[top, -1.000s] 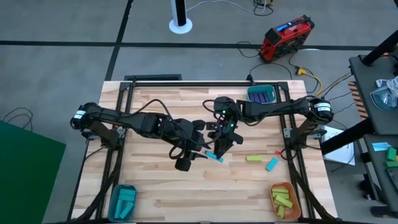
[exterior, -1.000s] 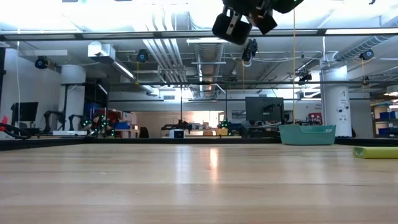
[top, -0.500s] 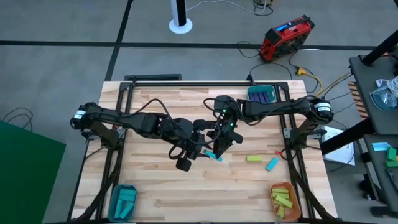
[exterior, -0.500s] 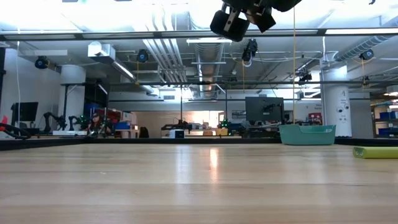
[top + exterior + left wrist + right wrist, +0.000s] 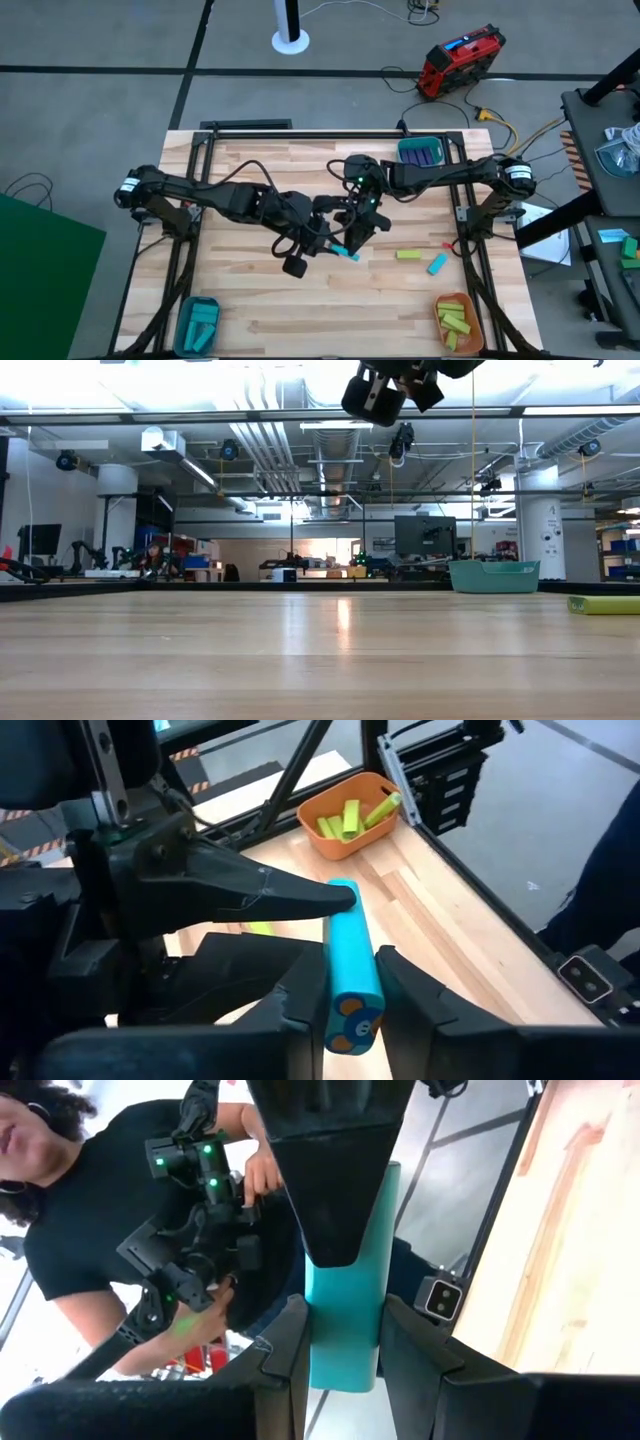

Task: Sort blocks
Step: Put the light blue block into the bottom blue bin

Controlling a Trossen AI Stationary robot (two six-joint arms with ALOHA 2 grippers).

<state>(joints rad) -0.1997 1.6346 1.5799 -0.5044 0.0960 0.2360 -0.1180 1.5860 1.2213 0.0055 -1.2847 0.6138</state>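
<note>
Handover of one cyan block at frame centre

The left gripper point(image 5: 335, 243) and right gripper point(image 5: 352, 238) both clamp the same cyan block point(image 5: 345, 251) above mid-table. Over the last second both grippers have stayed still on it, so a transfer looks underway, probably toward the teal bowl point(image 5: 198, 322) at lower left.

Left gripper point(image 5: 335, 243) and right gripper point(image 5: 349, 243) tip to tip above mid-table, both clamped on one cyan block point(image 5: 347, 252).
</note>
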